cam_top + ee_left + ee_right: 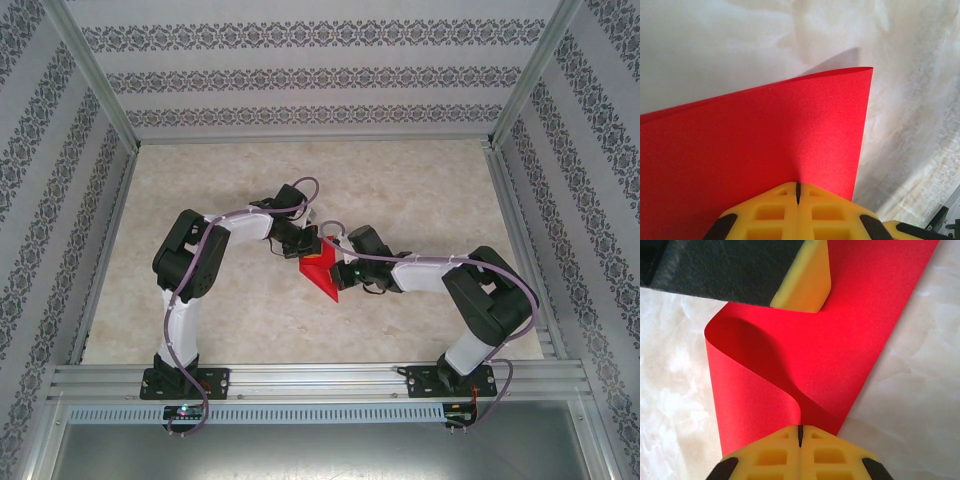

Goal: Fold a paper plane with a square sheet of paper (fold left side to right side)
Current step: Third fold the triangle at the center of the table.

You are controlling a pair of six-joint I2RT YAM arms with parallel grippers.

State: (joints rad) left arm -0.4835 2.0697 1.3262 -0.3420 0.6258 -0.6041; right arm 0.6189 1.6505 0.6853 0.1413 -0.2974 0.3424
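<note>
Marble-look counter (430, 200) w/ 1 red square sheet of paper (322, 275) mid-counter, partly curled over. 2 grippers: left gripper (798, 186) pressing down on it, right gripper (800, 430) pinching the curled edge, both closed.

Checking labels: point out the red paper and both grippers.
red paper (322, 276), top external view, its pointed lower part.
left gripper (798, 187), left wrist view, seam between fingertips.
right gripper (800, 430), right wrist view, seam between fingertips.
</note>
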